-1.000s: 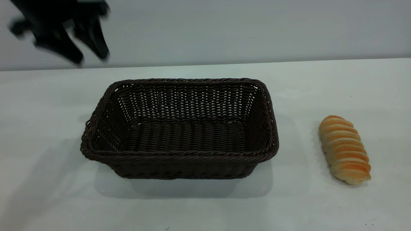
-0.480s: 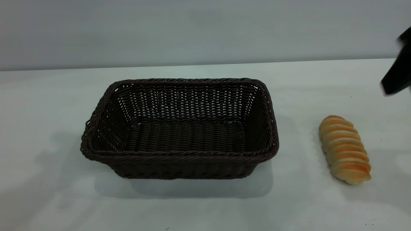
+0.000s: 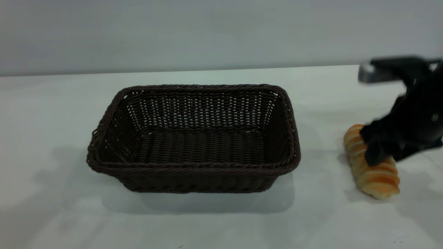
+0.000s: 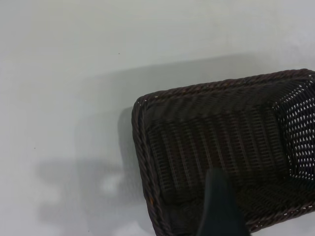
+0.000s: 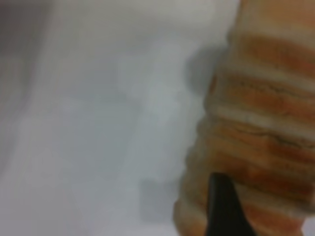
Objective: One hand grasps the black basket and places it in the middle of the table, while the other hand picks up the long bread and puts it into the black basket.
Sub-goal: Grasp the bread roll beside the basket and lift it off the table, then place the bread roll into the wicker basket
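Exterior view: the black basket (image 3: 193, 138) sits upright near the middle of the table (image 3: 52, 214), its long side toward the camera, interior bare. The long bread (image 3: 373, 173) lies flat on the table well to the basket's right, apart from it, its length running roughly front to back. The right gripper (image 3: 375, 152) is low over the bread's middle, its dark body covering part of the far half of the loaf; a black bar with a silver-grey tip (image 3: 367, 73) sticks out above it toward the left. Motion blur — whether its fingers are spread or pressed together cannot be told. A plain pale grey wall (image 3: 221, 31) stands behind the table; soft shadows lie under the basket and beside the loaf.

Left wrist view: camera looks down on one end of the black basket (image 4: 216, 147) — braided rim, woven floor, open-weave side. One dark fingertip of the left gripper (image 4: 219, 206) shows over that end of the basket; only one finger is visible, so its spread cannot be told. Pale tabletop (image 4: 64, 73) around, with a faint shadow.

Right wrist view: the long bread (image 5: 266, 113) fills one side, ridged orange top with cream stripes, very close. One dark fingertip (image 5: 224, 206) overlaps the loaf's edge; contact cannot be confirmed. The rest is pale table (image 5: 88, 123).
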Robot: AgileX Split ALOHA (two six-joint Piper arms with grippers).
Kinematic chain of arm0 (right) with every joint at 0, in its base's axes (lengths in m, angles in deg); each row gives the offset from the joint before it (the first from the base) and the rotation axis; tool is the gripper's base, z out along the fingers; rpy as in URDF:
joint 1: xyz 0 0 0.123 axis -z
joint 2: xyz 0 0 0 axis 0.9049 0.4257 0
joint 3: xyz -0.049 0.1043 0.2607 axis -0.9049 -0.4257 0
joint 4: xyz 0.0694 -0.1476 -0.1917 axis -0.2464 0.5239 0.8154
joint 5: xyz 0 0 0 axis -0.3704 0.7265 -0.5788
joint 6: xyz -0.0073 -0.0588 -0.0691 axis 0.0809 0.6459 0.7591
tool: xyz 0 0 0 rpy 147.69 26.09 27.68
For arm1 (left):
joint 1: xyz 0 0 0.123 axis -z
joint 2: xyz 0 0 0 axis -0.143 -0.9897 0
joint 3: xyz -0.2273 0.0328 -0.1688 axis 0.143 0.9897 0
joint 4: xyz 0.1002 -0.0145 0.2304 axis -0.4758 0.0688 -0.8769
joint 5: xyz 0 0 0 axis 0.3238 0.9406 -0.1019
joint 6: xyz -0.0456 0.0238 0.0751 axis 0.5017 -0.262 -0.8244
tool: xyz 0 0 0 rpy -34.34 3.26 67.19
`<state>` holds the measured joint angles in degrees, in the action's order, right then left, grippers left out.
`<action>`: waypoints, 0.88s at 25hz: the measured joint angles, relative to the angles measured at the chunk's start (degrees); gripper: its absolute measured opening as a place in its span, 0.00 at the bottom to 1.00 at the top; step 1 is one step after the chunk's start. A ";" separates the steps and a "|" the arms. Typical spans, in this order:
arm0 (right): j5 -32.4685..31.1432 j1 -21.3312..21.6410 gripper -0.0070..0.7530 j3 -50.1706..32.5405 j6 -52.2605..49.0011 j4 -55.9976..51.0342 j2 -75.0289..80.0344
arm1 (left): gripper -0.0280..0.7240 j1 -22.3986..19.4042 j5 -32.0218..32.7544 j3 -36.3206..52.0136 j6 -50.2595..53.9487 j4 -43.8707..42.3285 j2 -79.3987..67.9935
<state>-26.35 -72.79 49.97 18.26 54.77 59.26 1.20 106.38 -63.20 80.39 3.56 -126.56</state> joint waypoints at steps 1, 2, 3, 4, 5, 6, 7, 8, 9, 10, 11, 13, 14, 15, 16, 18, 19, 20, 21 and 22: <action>0.75 0.00 0.52 0.08 -0.05 -0.22 1.14 | 0.74 0.00 0.15 0.00 0.00 0.00 0.00; 1.28 0.00 0.45 0.20 -0.05 -0.33 1.73 | 0.74 0.00 0.42 0.00 0.00 0.00 0.00; 1.36 0.00 0.38 0.28 -0.09 -0.41 1.80 | 0.74 0.00 0.65 0.00 0.00 0.00 0.00; 1.40 -0.05 0.28 0.28 -0.16 -0.61 1.73 | 0.74 0.00 0.85 0.00 0.00 0.00 0.00; 1.40 -0.07 0.18 0.28 -0.16 -0.81 1.38 | 0.74 0.00 0.84 0.00 0.00 0.00 0.00; 1.19 -0.07 0.11 0.28 -0.16 -0.96 0.71 | 0.74 0.00 0.84 0.00 0.00 0.00 0.00; 0.79 -0.07 0.08 0.35 -0.16 -1.06 -0.40 | 0.74 0.00 0.89 0.00 0.00 0.00 0.00; -0.34 -0.07 0.07 0.86 -0.16 -1.11 -1.61 | 0.74 0.00 0.89 0.00 0.00 0.00 0.00; -2.15 -0.07 0.06 1.95 -0.16 -1.11 -3.25 | 0.74 0.00 0.89 0.00 0.00 0.00 0.00; -4.18 -0.18 0.06 3.31 -0.16 -1.19 -4.97 | 0.74 0.00 0.89 0.00 0.00 0.00 0.00; -6.84 -0.53 0.06 5.30 -0.16 -1.42 -6.51 | 0.74 0.00 0.89 0.00 0.00 0.00 0.00; -12.28 -2.50 0.06 9.97 -0.16 -2.05 -8.48 | 0.74 0.00 0.89 0.00 0.00 0.00 0.00; -14.27 -3.89 0.06 12.06 -0.05 -2.39 -8.93 | 0.74 0.00 0.89 0.00 0.00 0.00 0.00; -16.10 -5.87 0.06 14.41 0.00 -2.93 -8.99 | 0.74 0.00 0.89 0.00 0.00 0.00 0.00; -17.25 -8.10 0.06 16.58 0.00 -3.45 -8.99 | 0.74 0.00 0.89 0.00 0.00 0.00 0.00; -17.88 -12.29 0.06 19.94 0.00 -4.65 -7.90 | 0.74 0.00 0.89 0.00 0.00 0.00 0.00; -17.88 -14.38 0.06 21.51 0.00 -5.68 -7.17 | 0.74 0.00 0.89 0.00 0.00 0.00 0.00; -17.93 -16.22 0.07 22.89 0.00 -6.72 -6.09 | 0.74 0.00 0.89 0.00 0.00 0.00 0.00; -17.93 -17.55 0.09 23.85 0.00 -7.48 -4.88 | 0.74 0.00 0.96 0.00 0.00 0.00 0.00; -17.93 -18.87 0.11 24.79 0.00 -8.07 -3.85 | 0.74 0.00 0.96 0.00 0.00 0.00 0.00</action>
<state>-44.28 -91.66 74.75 18.27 46.70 55.41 1.20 107.33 -63.20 80.39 3.56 -126.56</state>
